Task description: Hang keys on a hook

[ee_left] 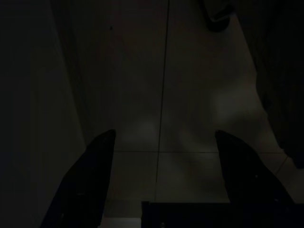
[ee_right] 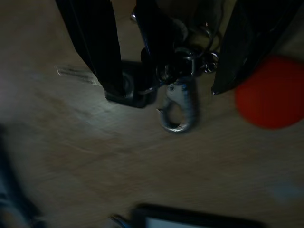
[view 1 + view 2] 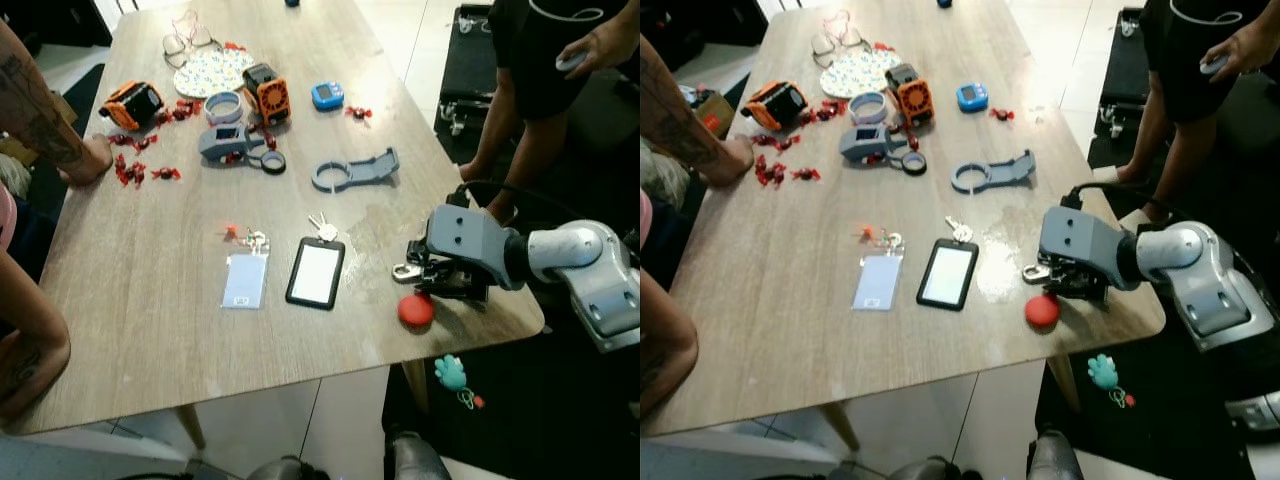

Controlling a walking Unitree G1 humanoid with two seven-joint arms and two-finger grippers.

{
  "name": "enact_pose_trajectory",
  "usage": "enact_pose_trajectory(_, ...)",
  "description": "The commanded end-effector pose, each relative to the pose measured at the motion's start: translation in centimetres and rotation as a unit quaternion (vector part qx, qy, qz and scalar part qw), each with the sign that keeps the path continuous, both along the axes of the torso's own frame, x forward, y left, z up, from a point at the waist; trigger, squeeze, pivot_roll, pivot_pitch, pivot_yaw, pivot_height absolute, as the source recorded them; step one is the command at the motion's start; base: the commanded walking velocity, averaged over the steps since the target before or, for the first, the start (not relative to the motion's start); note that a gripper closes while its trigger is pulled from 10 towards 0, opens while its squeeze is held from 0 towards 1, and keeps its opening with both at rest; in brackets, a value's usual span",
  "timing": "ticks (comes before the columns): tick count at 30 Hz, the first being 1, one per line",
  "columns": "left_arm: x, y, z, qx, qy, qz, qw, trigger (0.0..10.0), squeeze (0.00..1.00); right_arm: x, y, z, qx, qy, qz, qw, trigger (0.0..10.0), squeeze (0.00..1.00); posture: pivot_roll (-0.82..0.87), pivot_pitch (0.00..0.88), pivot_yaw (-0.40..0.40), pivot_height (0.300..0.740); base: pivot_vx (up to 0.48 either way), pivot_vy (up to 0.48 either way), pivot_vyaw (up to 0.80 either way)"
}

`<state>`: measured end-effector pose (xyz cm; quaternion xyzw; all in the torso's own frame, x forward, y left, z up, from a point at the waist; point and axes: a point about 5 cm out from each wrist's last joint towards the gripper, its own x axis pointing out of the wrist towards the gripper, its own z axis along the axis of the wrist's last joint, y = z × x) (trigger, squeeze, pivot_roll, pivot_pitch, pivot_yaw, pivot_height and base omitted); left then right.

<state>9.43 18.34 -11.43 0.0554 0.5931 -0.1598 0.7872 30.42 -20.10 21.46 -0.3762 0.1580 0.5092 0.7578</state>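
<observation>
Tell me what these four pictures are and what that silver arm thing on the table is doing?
That silver arm belongs to a walking robot. Two pictures come from the cameras in its head, looking down at a wooden table. The other two come from small cameras on its wrists.

The right gripper has two long black fingers. It is down on the table with its fingers either side of a bunch of keys that has a silver clip. I cannot tell whether it is squeezing them yet. A red disc lies beside it.

The dark picture is from the left gripper, hanging open over the floor.

Also on the table: a black badge holder, a clear one, a blue timer and an orange gadget. People stand around the table.
</observation>
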Motion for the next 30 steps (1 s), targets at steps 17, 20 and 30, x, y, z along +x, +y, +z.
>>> enact_pose_trajectory(17,1.8,-0.7,0.5,-0.017,-0.041,-0.003,0.999,10.0,0.0,-1.6,0.6,-1.1,0.02,0.084,0.014,0.996,10.0,0.0,-0.22,0.204,0.12,0.74,0.0,0.0,0.0)
enact_pose_trajectory(20,1.8,-0.7,0.5,-0.017,-0.041,-0.004,0.999,10.0,0.0,-1.5,0.3,-1.5,0.008,0.085,0.0,0.996,10.0,0.0,-0.22,0.201,0.12,0.74,0.0,0.0,0.0)
enact_pose_trajectory(30,2.0,-0.7,0.5,-0.016,-0.042,-0.006,0.999,10.0,0.0,-1.0,-0.3,-2.4,0.029,0.088,-0.068,0.993,10.0,0.0,-0.22,0.2,0.124,0.74,0.0,0.0,0.0)
